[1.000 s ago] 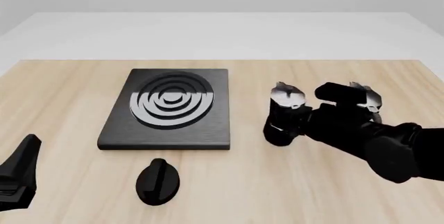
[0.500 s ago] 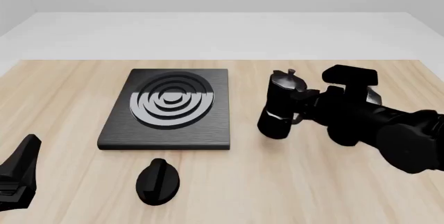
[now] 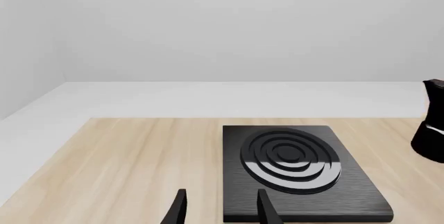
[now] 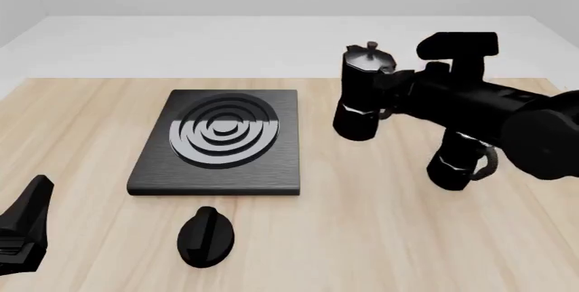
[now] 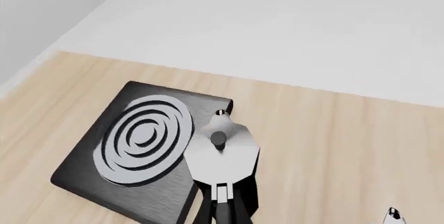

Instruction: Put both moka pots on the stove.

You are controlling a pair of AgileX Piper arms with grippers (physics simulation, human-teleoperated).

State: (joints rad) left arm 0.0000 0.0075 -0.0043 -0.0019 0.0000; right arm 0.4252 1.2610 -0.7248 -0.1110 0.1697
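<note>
The right arm (image 4: 489,112) reaches in from the right edge of the table (image 4: 81,122), stretched roughly level and well above the wood. Its jaws are closed on the handle side of one moka pot (image 4: 362,99), which hangs upright in the air, clear of the table, to the right of the stove (image 4: 222,143) and nearer the far edge. The second moka pot (image 4: 457,160) stands on the table toward the right edge, partly hidden behind the same arm.

The left gripper (image 3: 218,211) sits low at the near left corner of the table. In the front view only a dark wedge of it shows, but the left wrist view shows its two fingers (image 3: 179,211) parted with bare wood between them, so these jaws are open and hold nothing.

The right wrist view looks down on the held pot's grey lid (image 5: 222,151) and knob, with the stove's ring burner (image 5: 142,138) just beside it; a sliver of the other pot's lid shows at that picture's edge. The left wrist view catches only the held pot's side. A black oval knob (image 4: 206,236) lying near the table's near edge in front of the stove shows only in the front view.
</note>
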